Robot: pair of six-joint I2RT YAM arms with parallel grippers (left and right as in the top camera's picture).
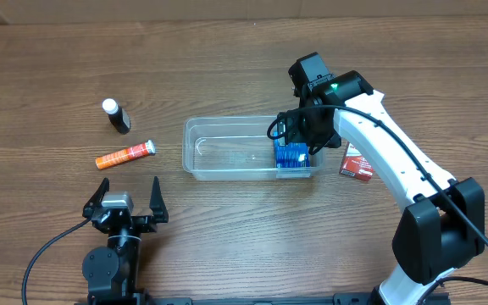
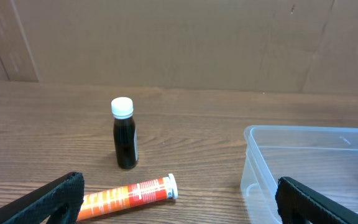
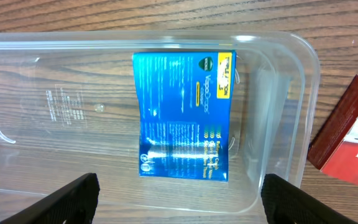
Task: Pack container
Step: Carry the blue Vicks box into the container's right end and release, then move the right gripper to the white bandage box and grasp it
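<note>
The clear plastic container [image 1: 227,148] lies in the middle of the table. A blue box [image 1: 291,158] lies flat inside its right end, also seen in the right wrist view [image 3: 185,118]. My right gripper [image 1: 299,127] hovers over that end, open and empty [image 3: 179,202]. My left gripper [image 1: 125,199] is open and empty near the front edge [image 2: 179,199]. An orange tube [image 1: 125,154] lies left of the container, and shows in the left wrist view [image 2: 126,196]. A dark bottle with a white cap [image 1: 116,116] stands behind it [image 2: 124,142]. A red box [image 1: 358,163] lies right of the container [image 3: 350,137].
The container's left wall [image 2: 257,168] shows at the right of the left wrist view. A cardboard wall [image 2: 179,43] stands behind the table.
</note>
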